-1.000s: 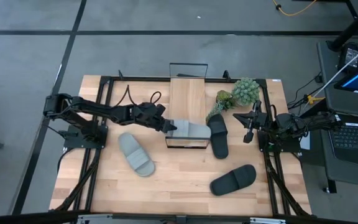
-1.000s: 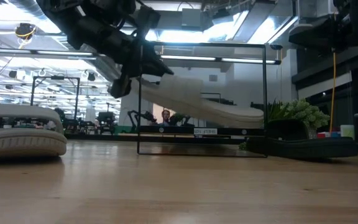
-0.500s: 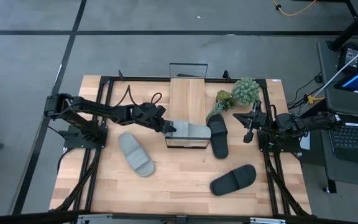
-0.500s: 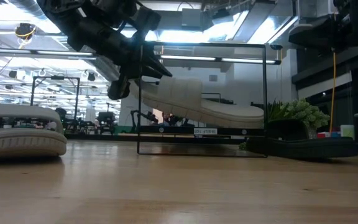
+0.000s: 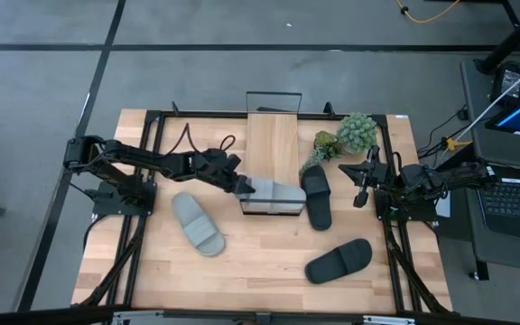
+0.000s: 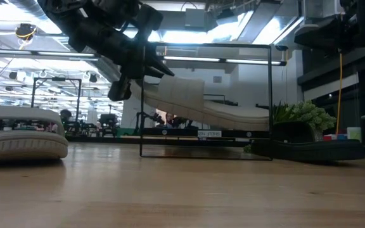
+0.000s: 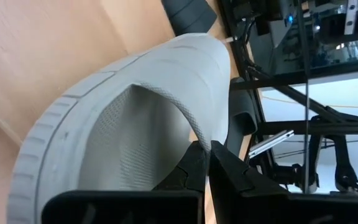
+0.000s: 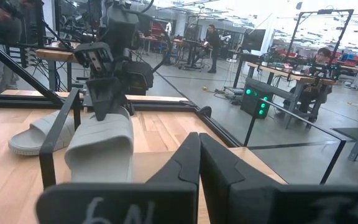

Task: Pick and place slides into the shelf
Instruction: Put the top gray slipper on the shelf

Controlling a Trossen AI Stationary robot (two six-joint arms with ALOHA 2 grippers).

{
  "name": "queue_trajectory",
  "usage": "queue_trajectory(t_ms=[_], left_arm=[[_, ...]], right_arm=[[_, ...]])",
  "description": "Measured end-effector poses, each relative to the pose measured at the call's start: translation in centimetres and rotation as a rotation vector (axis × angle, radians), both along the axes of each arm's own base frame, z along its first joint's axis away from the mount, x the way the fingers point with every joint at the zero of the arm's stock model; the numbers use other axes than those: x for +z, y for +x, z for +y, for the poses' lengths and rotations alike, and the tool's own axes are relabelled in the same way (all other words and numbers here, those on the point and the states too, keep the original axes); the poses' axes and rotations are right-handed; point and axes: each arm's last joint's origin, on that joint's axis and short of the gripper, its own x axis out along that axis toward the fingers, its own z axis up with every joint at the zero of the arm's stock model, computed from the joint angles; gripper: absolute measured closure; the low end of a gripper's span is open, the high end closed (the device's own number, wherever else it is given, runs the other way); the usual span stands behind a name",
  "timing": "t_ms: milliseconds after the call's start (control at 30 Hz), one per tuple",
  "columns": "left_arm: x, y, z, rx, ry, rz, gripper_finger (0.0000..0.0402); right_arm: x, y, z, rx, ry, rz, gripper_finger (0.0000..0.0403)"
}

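My left gripper is shut on a light grey slide, which hangs in the near opening of the shelf's black wire frame, above the level of the wood plank top. A second grey slide lies sole-down on the table left of the shelf. One black slide lies beside the shelf's right side, and another lies nearer the table's front edge. My right gripper waits shut at the table's right edge. My left gripper pinches the grey slide between its two fingers at the strap's edge, on the end of the slide toward the table's left. The fingers come from the table's left, slanting downward. The slide is lifted clear of the table and slopes down toward the right.
A green potted plant stands at the back right, close to the shelf and the black slide. The table's black edge rails run along both sides. Bare wood lies at the front centre.
My left gripper has rolled a little at the wrist without leaving its place. The held grey slide has tipped with it and stays lifted in the shelf's near opening.
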Motion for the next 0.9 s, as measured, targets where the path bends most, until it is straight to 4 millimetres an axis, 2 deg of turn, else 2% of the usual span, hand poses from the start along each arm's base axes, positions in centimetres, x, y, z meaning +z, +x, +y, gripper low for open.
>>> queue_trajectory(t_ms=[133,467,900], left_arm=[[-0.48,-0.28,-0.02,0.006,-0.009,0.059,0.0401],[-0.59,-0.39,0.34,0.022,-0.012,0.073,0.0400],[-0.80,-0.54,0.40,0.051,-0.025,0.103,0.0357]], right_arm=[[0.00,0.00,0.00,0.000,0.000,0.000,0.0393],[0.00,0.00,0.00,0.000,0.000,0.000,0.0393],[0.00,0.00,0.00,0.000,0.000,0.000,0.0393]])
